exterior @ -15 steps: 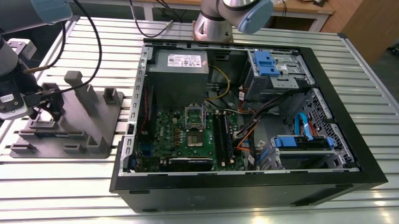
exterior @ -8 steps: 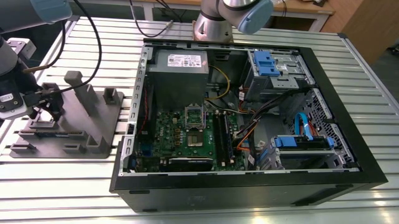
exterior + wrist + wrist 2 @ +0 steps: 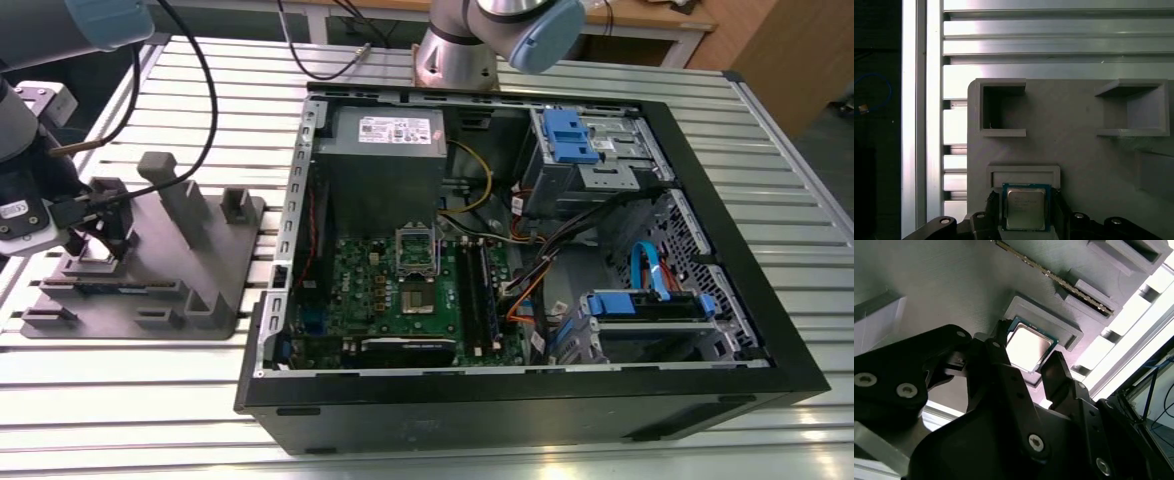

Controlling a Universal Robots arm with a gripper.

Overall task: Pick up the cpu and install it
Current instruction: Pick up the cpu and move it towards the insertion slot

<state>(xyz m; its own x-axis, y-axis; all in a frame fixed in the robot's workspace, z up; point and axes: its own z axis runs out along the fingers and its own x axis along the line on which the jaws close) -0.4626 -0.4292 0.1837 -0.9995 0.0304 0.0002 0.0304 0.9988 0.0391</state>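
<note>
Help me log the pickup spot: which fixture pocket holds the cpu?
The shallow framed pocket at the gripper holds the cpu; the two deeper square pockets show none.

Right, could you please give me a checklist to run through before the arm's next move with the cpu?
1. The cpu lies flat in its pocket on the grey fixture: ok.
2. Claw straddles the cpu, as seen in the second wrist view: ok.
3. Claw closed firmly on the cpu: cannot tell.
4. Computer case has its side open, with the motherboard exposed: ok.
5. Socket on the motherboard open and empty: ok.
</note>
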